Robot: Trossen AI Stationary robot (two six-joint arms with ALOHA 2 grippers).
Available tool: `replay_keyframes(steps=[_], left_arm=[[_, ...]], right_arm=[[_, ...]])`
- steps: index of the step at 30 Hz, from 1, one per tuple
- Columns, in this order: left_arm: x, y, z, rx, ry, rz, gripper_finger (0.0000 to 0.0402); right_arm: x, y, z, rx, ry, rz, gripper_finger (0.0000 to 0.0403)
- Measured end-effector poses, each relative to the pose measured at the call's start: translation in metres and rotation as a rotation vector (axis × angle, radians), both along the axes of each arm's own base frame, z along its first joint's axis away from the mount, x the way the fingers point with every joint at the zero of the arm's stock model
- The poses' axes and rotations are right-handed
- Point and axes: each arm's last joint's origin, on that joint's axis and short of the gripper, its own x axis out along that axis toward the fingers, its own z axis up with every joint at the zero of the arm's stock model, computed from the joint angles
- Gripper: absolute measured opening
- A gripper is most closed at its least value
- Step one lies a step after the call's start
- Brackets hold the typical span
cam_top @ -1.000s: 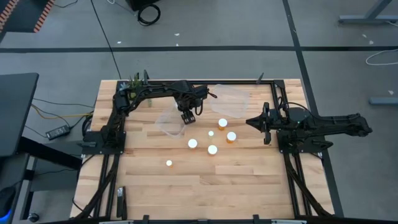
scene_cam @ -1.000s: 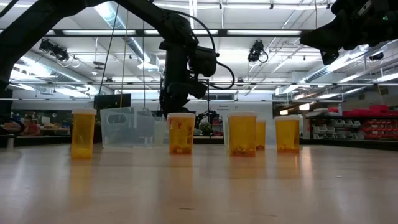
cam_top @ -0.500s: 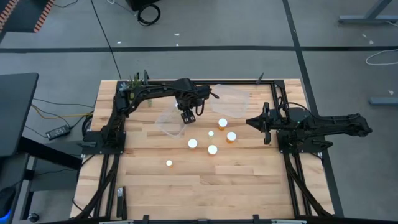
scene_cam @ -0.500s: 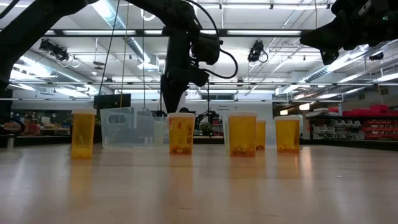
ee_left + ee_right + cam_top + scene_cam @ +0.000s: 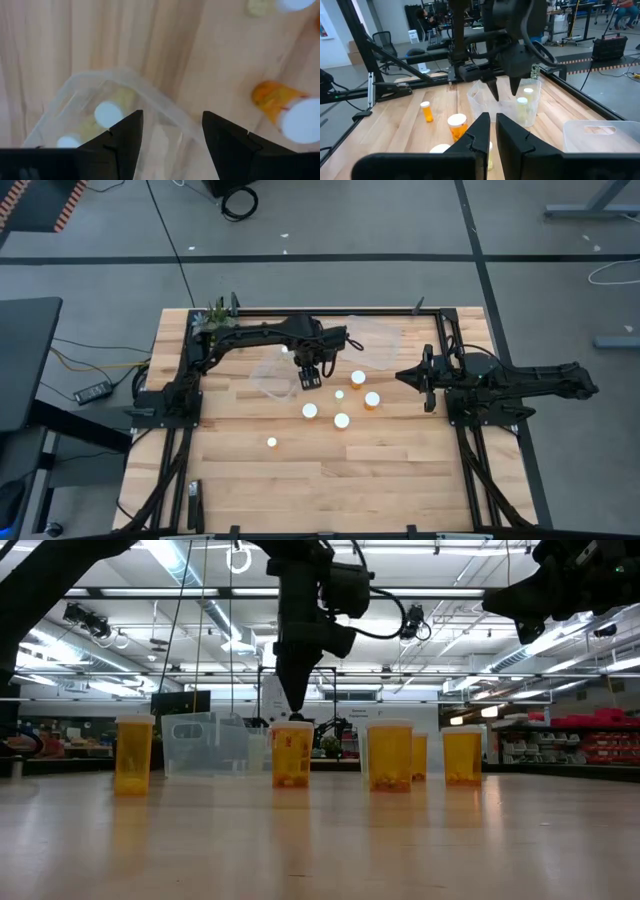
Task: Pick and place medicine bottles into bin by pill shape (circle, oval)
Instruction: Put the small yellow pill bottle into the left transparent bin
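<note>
From above, your left gripper (image 5: 309,376) hung with its fingers apart and empty over the near edge of the clear bin (image 5: 272,374), well placed, I judge, to go for one of the six bottles (image 5: 342,420) standing loose on the table (image 5: 400,480); the right gripper (image 5: 408,376) waited closed beside its base, clear of the work. At table height, the left gripper hovered behind a bottle (image 5: 291,754) without touching it. Your left wrist camera showed open fingers (image 5: 125,135) framing the bin's corner, two white-capped bottles (image 5: 108,114) already inside. From the right wrist you saw its own fingers (image 5: 512,136) pressed together, holding nothing
</note>
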Motion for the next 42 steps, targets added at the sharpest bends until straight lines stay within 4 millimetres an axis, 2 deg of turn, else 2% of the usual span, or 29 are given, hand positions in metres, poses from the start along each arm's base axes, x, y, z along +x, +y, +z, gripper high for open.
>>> replay_keyframes(steps=[9, 18, 23, 33, 42], left_arm=[[0.014, -0.025, 0.001, -0.009, -0.091, -0.064, 0.0209], [0.026, -0.044, -0.020, -0.042, -0.084, -0.115, 0.0206], [0.035, -0.054, -0.025, -0.050, -0.127, -0.149, 0.0208], [0.046, -0.064, -0.039, -0.042, -0.161, -0.224, 0.0209], [0.053, -0.064, -0.050, -0.034, -0.173, -0.245, 0.0211]], right_arm=[[0.000, 0.000, 0.000, 0.000, 0.000, 0.000, 0.0037], [0.000, 0.000, 0.000, 0.000, 0.000, 0.000, 0.0037], [0.000, 0.000, 0.000, 0.000, 0.002, 0.000, 0.0037], [0.001, 0.000, -0.001, 0.000, 0.007, 0.000, 0.0037], [0.002, 0.000, -0.002, 0.000, 0.018, 0.000, 0.0037]])
